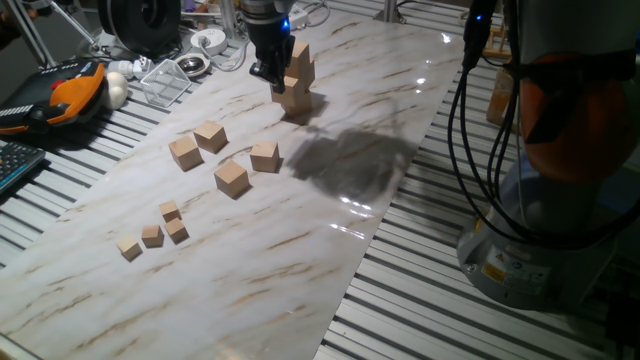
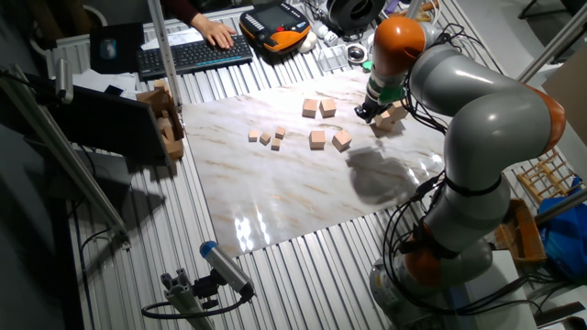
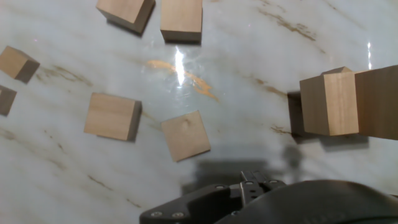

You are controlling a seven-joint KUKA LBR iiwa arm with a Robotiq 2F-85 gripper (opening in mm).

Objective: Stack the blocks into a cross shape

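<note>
One fixed view: your gripper [image 1: 272,72] sits at the far end of the marble board [image 1: 330,200], right beside the stack [image 1: 298,82] on its left side. Stack is several blocks high, top ones offset. Finger gap is hidden by the hand body, so you can't tell here if it's open or gripping. Four loose blocks [image 1: 222,157] lie mid-board, well apart from the stack. Four small cubes [image 1: 156,232] cluster nearer the camera.

The other fixed view: arm [image 2: 459,101] bends over the board [image 2: 275,183]; gripper [image 2: 371,108] is next to the stack [image 2: 393,115]. Loose blocks [image 2: 323,124] to the left, small cubes [image 2: 268,137] further left. Fingers too small to read.

Hand view: stack [image 3: 351,102] at right edge, loose blocks [image 3: 149,74] spread left. The gripper's fingers show along the bottom edge; fingertips in frame, closed together.
</note>
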